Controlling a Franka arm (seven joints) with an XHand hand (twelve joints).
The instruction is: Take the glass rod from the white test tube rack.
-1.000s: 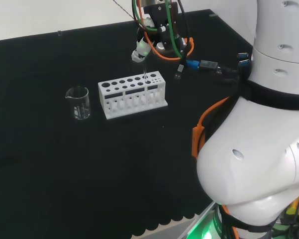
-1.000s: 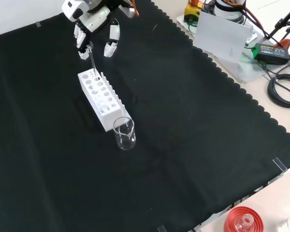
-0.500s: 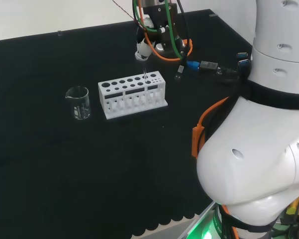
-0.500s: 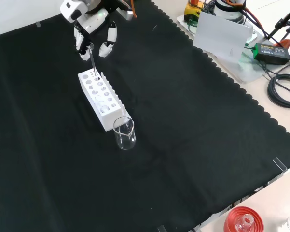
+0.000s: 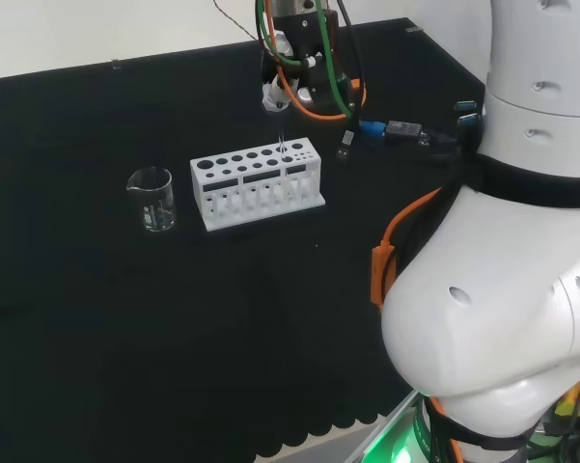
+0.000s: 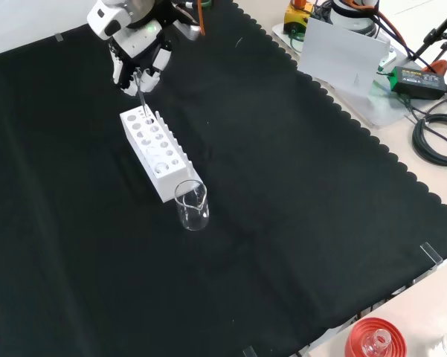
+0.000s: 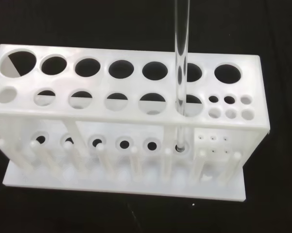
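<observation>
Glass rod (image 7: 181, 58): thin, clear, straight, standing upright in a hole of the white test tube rack (image 7: 126, 121). In the wrist view its lower end sits in a seat of the rack's bottom plate, and it passes up through the large hole next to the block of small holes at one end of the rack. In the front view the rod (image 6: 141, 95) rises from the rack's far end (image 6: 158, 152) straight up to the hand (image 6: 134, 44).

Fingers (image 6: 152, 76): curled in around the rod's top end in the front view, closing on it from both sides, which I read as a pinch on the upper part of the rod. The contact itself is too small to confirm. In the head view the hand (image 5: 280, 92) hangs directly above the rack's right end (image 5: 259, 181), rod tip just below the fingers.

Handling, my judgement: light, rigid, brittle, with a smooth and probably slippery surface. Any sideways pull while the lower end is still inside the hole would lever it against the rack and could snap it or tip the rack. Best hold is near the top, where the fingers are now, with a straight vertical lift until the lower end clears the top plate.

Surroundings: a clear beaker (image 6: 192, 205) stands on the black bench (image 6: 297, 193) just beyond the rack's end farthest from the fingers, well away from the lift path.
</observation>
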